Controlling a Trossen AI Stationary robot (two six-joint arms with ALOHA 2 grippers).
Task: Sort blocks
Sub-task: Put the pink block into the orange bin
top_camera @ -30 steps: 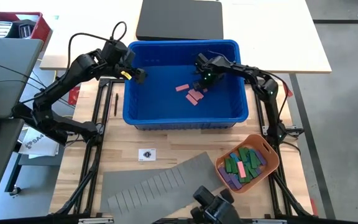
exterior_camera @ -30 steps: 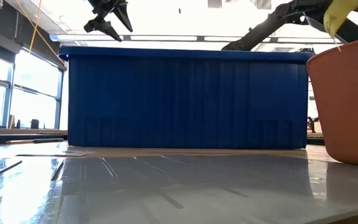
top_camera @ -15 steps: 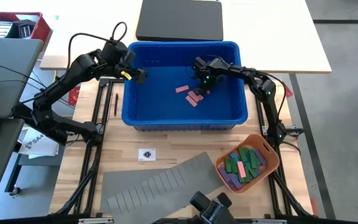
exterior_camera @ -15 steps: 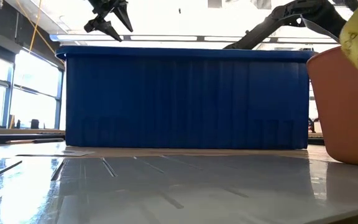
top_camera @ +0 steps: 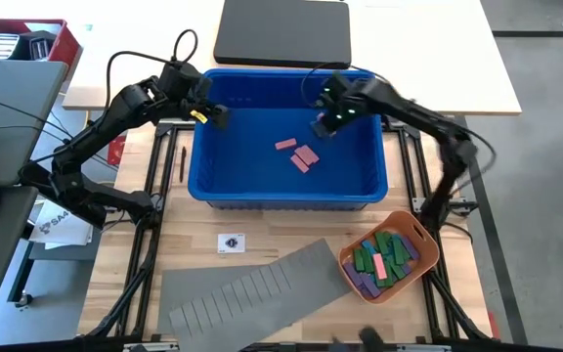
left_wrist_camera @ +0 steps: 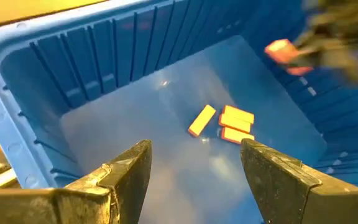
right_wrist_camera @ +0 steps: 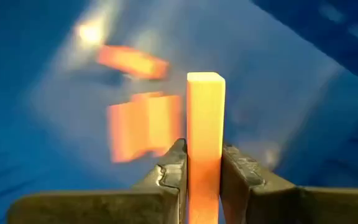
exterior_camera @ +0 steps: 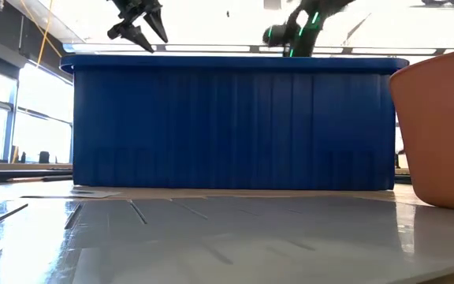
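Observation:
Four pink blocks [top_camera: 301, 154] lie flat on the floor of the blue bin [top_camera: 360, 181]; they show again in the left wrist view [left_wrist_camera: 229, 124] and the right wrist view [right_wrist_camera: 145, 124]. My right gripper [top_camera: 323, 125] hangs above the bin's far right part, shut on a fifth pink block [right_wrist_camera: 205, 106]. It also shows above the bin's rim in the low view [exterior_camera: 290, 35]. My left gripper [top_camera: 213, 115] waits open over the bin's far left corner, with nothing between its fingers [left_wrist_camera: 129, 174]. My right gripper pinches the pink block's near end [right_wrist_camera: 204, 165] between its two fingers, on the two broad faces. The fingers come steeply from above and lie along the block, whose free end [right_wrist_camera: 205, 81] sticks out past the fingertips. The block is lifted clear of the bin floor.
An orange tray [top_camera: 413, 233] at the near right holds green, pink and purple blocks [top_camera: 384, 259]. A grey slotted sheet [top_camera: 252, 288] lies on the table in front of the bin. A dark flat case [top_camera: 281, 29] rests on the far table.
My right gripper has shut on one pink block at the bin floor and risen with it, lifting it clear of the floor. The four other pink blocks stay on the floor. The bin has slid a little toward the table's near edge.

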